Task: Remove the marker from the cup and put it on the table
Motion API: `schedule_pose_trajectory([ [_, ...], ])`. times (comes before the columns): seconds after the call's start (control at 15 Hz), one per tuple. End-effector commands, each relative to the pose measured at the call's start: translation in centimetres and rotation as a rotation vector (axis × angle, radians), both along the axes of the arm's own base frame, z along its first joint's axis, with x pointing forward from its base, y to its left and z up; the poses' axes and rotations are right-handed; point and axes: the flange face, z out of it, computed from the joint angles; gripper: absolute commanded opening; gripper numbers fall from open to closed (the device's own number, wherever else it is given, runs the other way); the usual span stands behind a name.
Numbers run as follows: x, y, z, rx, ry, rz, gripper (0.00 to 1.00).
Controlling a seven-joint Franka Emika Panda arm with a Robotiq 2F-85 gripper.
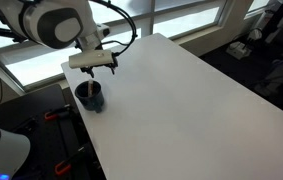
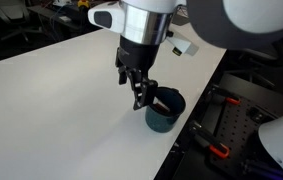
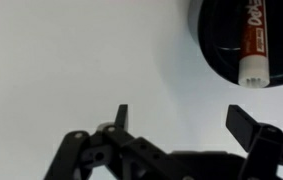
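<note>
counter (image 3: 51, 60): plain white, bare across the left of the wrist view, so there is room to set something down.
pincer (image 3: 181, 120): released and holding nothing, its jaws spread wide over bare counter.
cup (image 3: 213, 50): dark, at the far right of the wrist view, beside the pincer and not between its jaws. In both exterior views it stands upright near the counter's edge.
marker (image 3: 252, 40): red, inside the cup, its pale end toward the near rim. Nothing touches it.
step: the approach — no grasp has been made yet.
next move: as I judge it, the pincer must shift right and farther until it straddles the marker, lower into the cup, then clench on the barrel — without knocking the rim.
</note>
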Motion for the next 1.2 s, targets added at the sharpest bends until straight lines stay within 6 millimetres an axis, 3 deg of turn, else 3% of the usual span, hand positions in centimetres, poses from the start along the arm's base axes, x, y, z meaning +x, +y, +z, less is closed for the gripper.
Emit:
schedule_pose_trajectory([
  [0.0, -0.4, 2.6, -1.9, 0.087, 0.072, 0.022, 1.0],
  [0.2, -0.2, 3.1, -1.3, 0.126, 0.108, 0.001, 1.0],
  [0.53, 0.3, 2.2, 0.2, 0.126, 0.099, -0.061, 1.0],
  [1.13, -2.0, 3.2, 4.0, 0.081, 0.144, -0.048, 1.0],
])
